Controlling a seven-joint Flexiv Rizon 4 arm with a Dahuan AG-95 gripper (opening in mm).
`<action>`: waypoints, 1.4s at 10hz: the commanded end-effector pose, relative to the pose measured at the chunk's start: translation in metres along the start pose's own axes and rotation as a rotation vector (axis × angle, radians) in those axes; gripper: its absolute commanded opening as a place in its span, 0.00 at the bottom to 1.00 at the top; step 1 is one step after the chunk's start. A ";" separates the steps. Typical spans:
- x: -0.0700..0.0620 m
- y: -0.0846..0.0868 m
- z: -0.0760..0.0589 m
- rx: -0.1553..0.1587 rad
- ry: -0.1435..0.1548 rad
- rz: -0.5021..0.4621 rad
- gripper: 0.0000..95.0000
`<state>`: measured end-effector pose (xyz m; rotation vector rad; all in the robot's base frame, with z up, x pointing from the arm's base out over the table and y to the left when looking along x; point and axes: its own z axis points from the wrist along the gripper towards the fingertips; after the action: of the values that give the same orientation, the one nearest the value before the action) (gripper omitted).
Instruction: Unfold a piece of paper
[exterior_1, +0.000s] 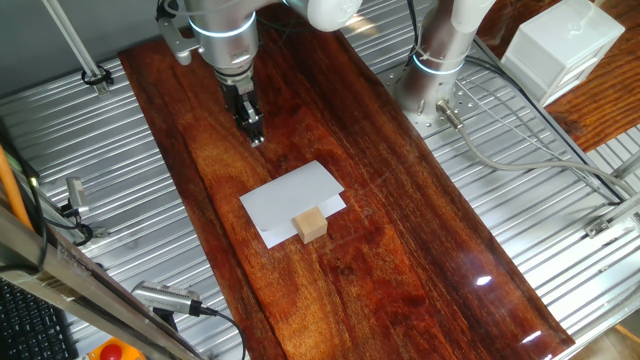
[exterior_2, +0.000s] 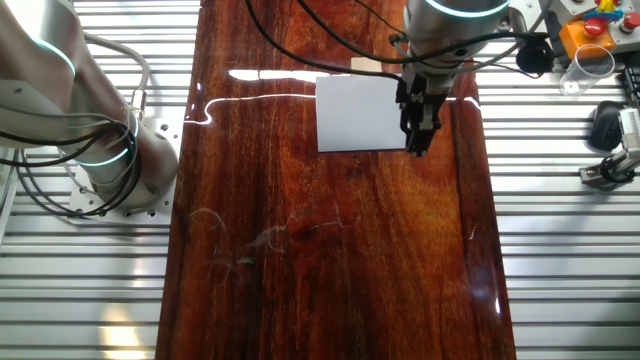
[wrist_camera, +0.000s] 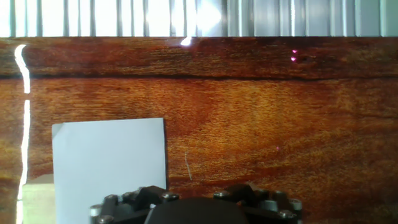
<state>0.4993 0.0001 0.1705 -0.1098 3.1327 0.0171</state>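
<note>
The piece of paper (exterior_1: 290, 195) lies folded on the dark wooden table top, white and flat. A small tan wooden cube (exterior_1: 311, 225) rests on its near edge. The paper also shows in the other fixed view (exterior_2: 358, 112) and in the hand view (wrist_camera: 109, 158), with the cube at the lower left (wrist_camera: 36, 199). My gripper (exterior_1: 254, 133) hangs over the bare wood just beyond the paper's far corner, apart from it. In the other fixed view the gripper (exterior_2: 420, 140) is at the paper's right edge. The fingers are wide open and hold nothing. They show at the bottom of the hand view.
A white boxy block (exterior_1: 560, 45) stands off the board at the far right. A second arm's base (exterior_1: 438, 70) is bolted beside the board's far edge. An orange box (exterior_2: 590, 30), a clear cup (exterior_2: 585, 68) and cables lie on the metal slats.
</note>
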 end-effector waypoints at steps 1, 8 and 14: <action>-0.001 0.000 0.000 0.002 0.000 0.011 0.00; -0.001 0.000 0.000 0.000 -0.003 0.026 0.00; 0.000 0.000 0.000 0.001 -0.052 -0.124 0.00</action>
<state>0.4992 0.0000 0.1707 -0.1395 3.0812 0.0251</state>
